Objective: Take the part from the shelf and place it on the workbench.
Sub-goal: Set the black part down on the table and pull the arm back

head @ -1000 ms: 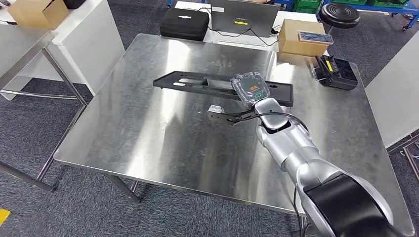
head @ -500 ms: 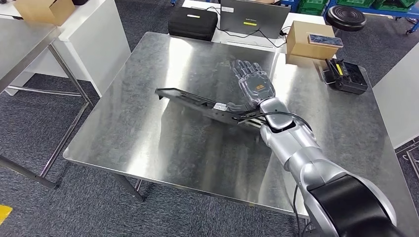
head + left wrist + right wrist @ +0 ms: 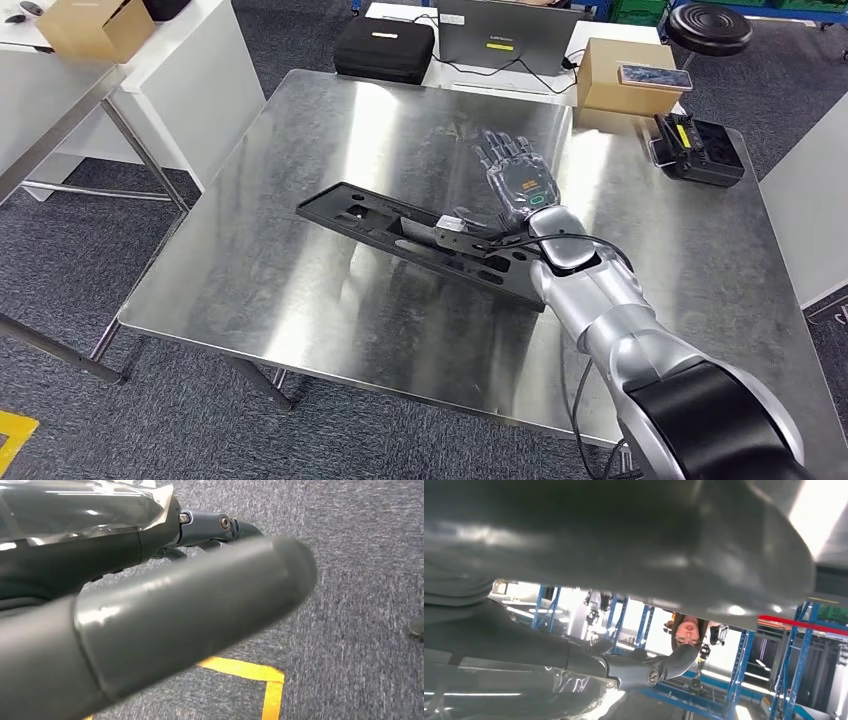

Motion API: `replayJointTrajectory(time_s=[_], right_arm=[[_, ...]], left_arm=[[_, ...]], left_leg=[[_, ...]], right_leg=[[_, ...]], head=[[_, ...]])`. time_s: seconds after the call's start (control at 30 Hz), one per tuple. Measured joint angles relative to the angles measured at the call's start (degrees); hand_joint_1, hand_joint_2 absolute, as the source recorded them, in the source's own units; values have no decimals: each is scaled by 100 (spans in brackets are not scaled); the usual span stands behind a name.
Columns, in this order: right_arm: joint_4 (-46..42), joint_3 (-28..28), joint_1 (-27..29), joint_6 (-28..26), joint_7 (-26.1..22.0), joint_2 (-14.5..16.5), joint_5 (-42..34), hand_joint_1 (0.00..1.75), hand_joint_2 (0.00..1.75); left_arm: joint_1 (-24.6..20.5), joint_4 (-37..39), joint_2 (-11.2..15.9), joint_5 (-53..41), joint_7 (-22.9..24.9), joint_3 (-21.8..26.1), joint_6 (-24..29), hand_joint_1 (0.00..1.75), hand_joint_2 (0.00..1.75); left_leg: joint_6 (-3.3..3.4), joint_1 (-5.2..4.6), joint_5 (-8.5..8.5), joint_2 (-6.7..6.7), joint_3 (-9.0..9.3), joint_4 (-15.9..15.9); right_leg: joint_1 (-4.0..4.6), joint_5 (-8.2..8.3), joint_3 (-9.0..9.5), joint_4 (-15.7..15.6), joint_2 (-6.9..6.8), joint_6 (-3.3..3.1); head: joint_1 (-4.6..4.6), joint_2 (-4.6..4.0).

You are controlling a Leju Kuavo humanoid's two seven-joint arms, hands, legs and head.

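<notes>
Already the long black perforated plastic part (image 3: 420, 233) lay on the steel surface (image 3: 300, 300). The right robot hand (image 3: 520, 180), at its three-o'clock end, was spread wide, holding nothing. Withdrawing carelessly, the wrist could snag and drag it.

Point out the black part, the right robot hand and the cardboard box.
black part (image 3: 375, 219), head view, its flat far-left stretch.
right robot hand (image 3: 518, 178), head view, back of hand.
cardboard box (image 3: 618, 92), head view, front face.

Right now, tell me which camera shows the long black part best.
The head view. It takes in the whole black part lying on the steel table, with the right hand spread flat above its near end. The right wrist view looks past its own hand at blue racks; the left wrist view looks at carpet.
</notes>
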Motion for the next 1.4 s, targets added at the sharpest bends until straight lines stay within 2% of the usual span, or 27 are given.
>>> replayJointTrajectory(time_s=[0.07,0.13,0.17,0.2,0.23,0.27,0.33,0.4,0.53,0.57,0.63,0.7,0.73,0.77,0.83,0.9,0.97,1.03,1.07,1.13,1.17,1.2,1.23,1.27,1.3,1.33,1.4], right_arm=[[0,-2,-10,1,0,21,5,0,0],[1,-2,-2,3,0,33,14,0,0],[1,-2,8,4,0,37,17,0,0],[2,-2,16,4,-1,37,19,0,0],[2,-2,22,4,-1,38,21,0,0],[2,-2,23,4,-2,38,23,0,0],[2,-3,16,4,-3,41,28,0,0],[2,-6,0,4,-3,48,33,0,0],[2,-13,-5,4,-4,59,45,0,0],[2,-17,-9,4,-3,56,45,0,0],[2,-33,-8,5,1,46,47,0,0],[5,-43,21,7,2,37,50,0,0],[8,-44,40,7,2,35,51,0,0],[10,-44,52,7,2,34,54,0,0],[11,-50,44,8,2,35,61,0,0],[10,-56,19,9,1,48,70,0,0],[9,-58,9,11,0,60,74,0,0],[10,-59,8,15,0,68,76,0,0],[11,-59,6,17,0,76,78,0,0],[11,-59,1,26,2,93,82,0,0],[11,-59,2,29,3,96,86,0,0],[13,-59,6,32,4,97,89,0,0],[14,-60,11,33,4,94,91,0,0],[15,-60,16,33,4,90,93,0,0],[15,-61,19,33,4,84,95,0,0],[15,-65,18,32,4,78,97,0,0],[15,-78,9,27,7,67,103,0,0]], left_arm=[[0,0,10,-12,-5,0,2,0,0],[1,1,9,-18,-8,0,2,0,0],[3,1,8,-20,-8,0,1,0,0],[4,1,8,-21,-9,0,1,0,0],[4,1,8,-22,-10,1,-1,0,0],[4,1,9,-22,-14,1,-2,0,0],[0,1,13,-26,-24,2,-5,0,0],[-9,1,15,-36,-37,2,-10,0,0],[-11,1,10,-48,-54,2,-22,0,0],[-12,1,8,-48,-58,3,-22,0,0],[-15,1,4,-48,-73,3,-23,0,0],[-17,1,-1,-47,-88,3,-30,0,0],[-17,1,-4,-45,-95,3,-34,0,0],[-16,2,-9,-43,-99,4,-38,0,0],[-15,2,-19,-40,-103,4,-31,0,0],[-16,2,-25,-39,-103,5,-16,0,0],[-17,3,-26,-39,-104,6,-6,0,0],[-12,3,-26,-38,-103,10,-2,0,0],[-9,3,-25,-38,-103,12,-1,0,0],[-7,3,-26,-38,-108,15,-1,0,0],[-7,3,-28,-39,-113,16,-2,0,0],[-7,3,-29,-42,-120,16,-5,0,0],[-8,3,-29,-45,-128,16,-10,0,0],[-9,3,-28,-51,-134,16,-16,0,0],[-9,3,-27,-57,-139,16,-25,0,0],[-11,3,-24,-66,-142,16,-31,0,0],[-20,3,-17,-79,-147,17,-38,0,0]], left_leg=[[-79,31,-281,23,-194,433],[-146,53,-647,37,-556,1224],[-167,60,-738,39,-698,1524],[-177,63,-730,41,-753,1636],[-179,65,-663,43,-735,1600],[-172,65,-526,45,-620,1374],[-135,64,-219,53,-225,633],[-80,45,-44,57,78,49],[42,32,10,50,106,-81],[88,42,41,55,103,-111],[159,47,92,63,71,-140],[183,44,137,65,7,-138],[181,43,164,65,-28,-137],[171,44,194,64,-62,-135],[131,47,255,59,-125,-124],[63,39,317,56,-170,-114],[-11,30,382,54,-193,-110],[-77,46,379,52,-247,-88],[-107,61,251,55,-303,-3],[-163,87,-267,61,-491,510],[-191,95,-548,63,-600,904],[-216,103,-743,63,-687,1289],[-235,111,-823,64,-707,1553],[-245,117,-794,65,-635,1622],[-245,123,-688,67,-445,1466],[-234,128,-567,68,-146,1109],[-185,123,-478,63,411,346]], right_leg=[[-32,20,16,-23,-2,-84],[-16,18,14,-23,-4,-122],[-9,18,14,-22,-5,-123],[-5,17,15,-21,-5,-123],[-3,16,17,-19,-4,-123],[-3,16,20,-17,-2,-122],[4,13,28,-14,4,-119],[43,12,11,-3,8,-100],[73,-26,-53,41,5,-23],[75,-126,-112,165,5,-20],[57,-489,-371,773,4,-48],[37,-823,-660,1541,3,-43],[25,-872,-689,1700,3,-7],[12,-828,-595,1610,2,44],[-18,-591,-93,809,0,136],[-1,-395,314,144,17,143],[41,-323,340,25,40,102],[1,-259,257,14,35,18],[-23,-209,224,13,25,-53],[-42,-96,121,11,5,-179],[-31,-46,62,14,-1,-209],[-21,2,1,17,-4,-214],[-13,48,-61,21,-7,-206],[-8,90,-119,27,-9,-192],[-7,128,-170,35,-10,-174],[-7,159,-212,49,-9,-153],[9,210,-272,77,-11,-101]], head=[[-21,0],[-40,0],[-39,0],[-41,0],[-42,0],[-42,0],[-42,0],[-35,0],[-28,0],[-19,0],[-3,0],[10,0],[11,0],[15,0],[18,0],[11,0],[5,0],[4,0],[-1,0],[-13,0],[-15,0],[-19,0],[-18,0],[-19,0],[-20,0],[-21,0],[-15,0]])
